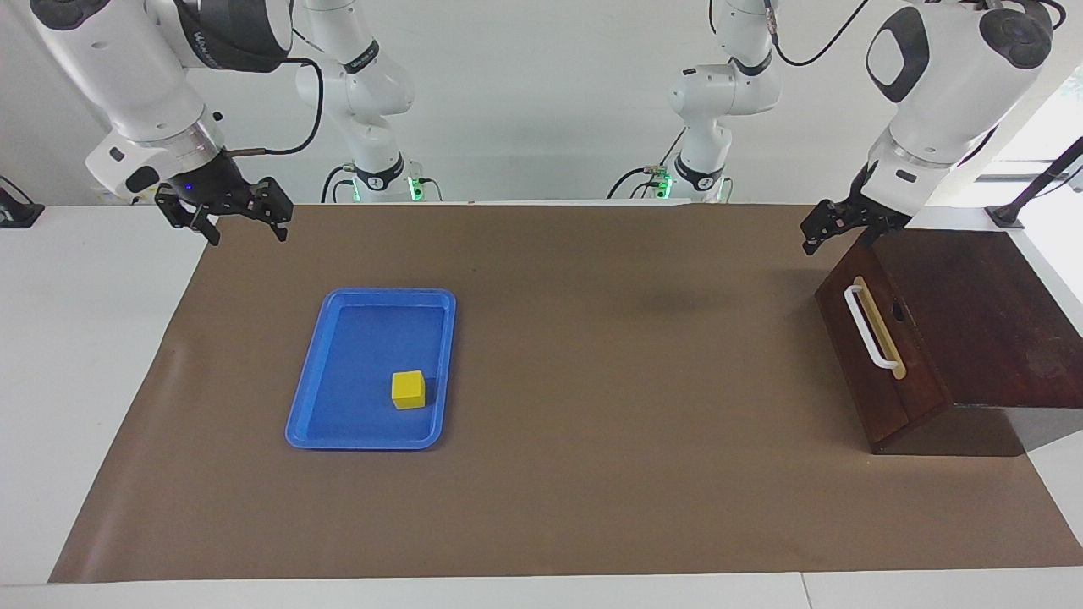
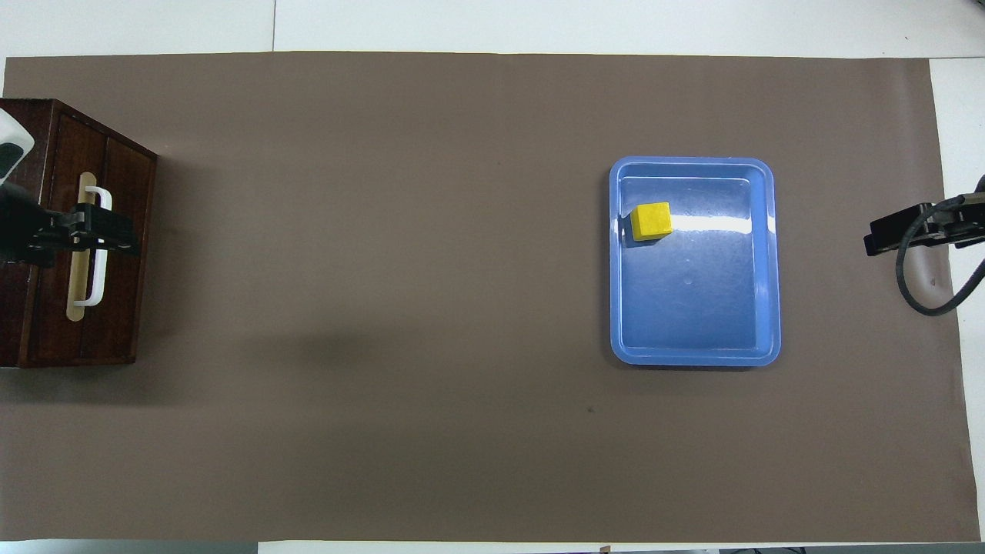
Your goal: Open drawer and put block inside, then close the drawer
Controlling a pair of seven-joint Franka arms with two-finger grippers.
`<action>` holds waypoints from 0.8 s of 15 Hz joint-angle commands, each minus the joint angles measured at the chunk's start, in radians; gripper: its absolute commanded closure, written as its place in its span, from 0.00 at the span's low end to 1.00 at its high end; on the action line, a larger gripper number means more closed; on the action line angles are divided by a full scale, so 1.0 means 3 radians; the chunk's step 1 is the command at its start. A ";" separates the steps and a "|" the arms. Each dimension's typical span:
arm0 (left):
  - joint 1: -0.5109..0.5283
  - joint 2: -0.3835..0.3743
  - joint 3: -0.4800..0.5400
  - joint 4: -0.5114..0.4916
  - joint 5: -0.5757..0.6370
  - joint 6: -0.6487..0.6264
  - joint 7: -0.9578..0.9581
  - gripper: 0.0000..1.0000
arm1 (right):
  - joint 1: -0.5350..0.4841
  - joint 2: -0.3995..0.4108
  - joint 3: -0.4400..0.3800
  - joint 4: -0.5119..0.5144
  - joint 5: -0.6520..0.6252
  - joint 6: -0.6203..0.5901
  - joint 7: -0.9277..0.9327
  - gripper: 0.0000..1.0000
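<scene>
Dark reddish-brown wooden drawer [image 1: 939, 330] with white bar handle [image 1: 870, 327] sat shut at left arm's end of table. Small yellow block [image 1: 408, 389] lay flat in blue tray [image 1: 305, 397].
</scene>
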 commanded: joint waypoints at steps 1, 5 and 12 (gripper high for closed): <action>0.0008 -0.0184 -0.0022 -0.0498 0.0346 0.0496 0.0064 0.00 | -0.0080 -0.0015 0.0022 0.0009 -0.0025 0.0016 -0.0309 0.00; -0.0013 -0.0041 -0.0027 -0.0754 0.0862 0.1012 0.0059 0.00 | -0.0090 -0.0137 0.0027 -0.0338 0.0067 0.0250 0.0179 0.00; -0.0054 0.0470 -0.0022 -0.0785 0.1452 0.1617 0.0059 0.00 | -0.0014 0.0225 0.0052 -0.0677 0.1324 0.0771 0.2959 0.00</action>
